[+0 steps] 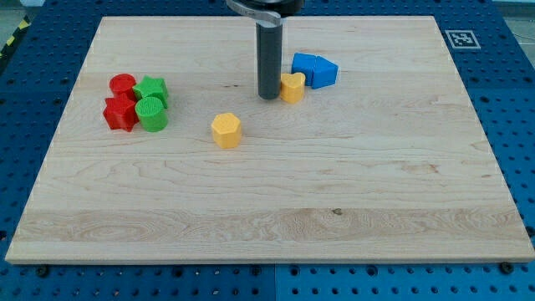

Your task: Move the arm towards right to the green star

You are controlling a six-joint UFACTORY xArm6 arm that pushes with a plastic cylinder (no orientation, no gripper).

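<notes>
The green star (154,88) lies at the view's left in a tight cluster with a red cylinder (122,84), a red star-like block (119,113) and a green cylinder (152,114). My tip (268,95) rests on the board near the top centre, far to the right of the green star. It stands right beside the left of a small yellow heart-like block (292,87).
A blue block (315,70) lies just right of the yellow heart-like block, near the top. A yellow hexagonal block (226,130) sits between the cluster and my tip, lower down. The wooden board (267,226) rests on a blue pegboard table.
</notes>
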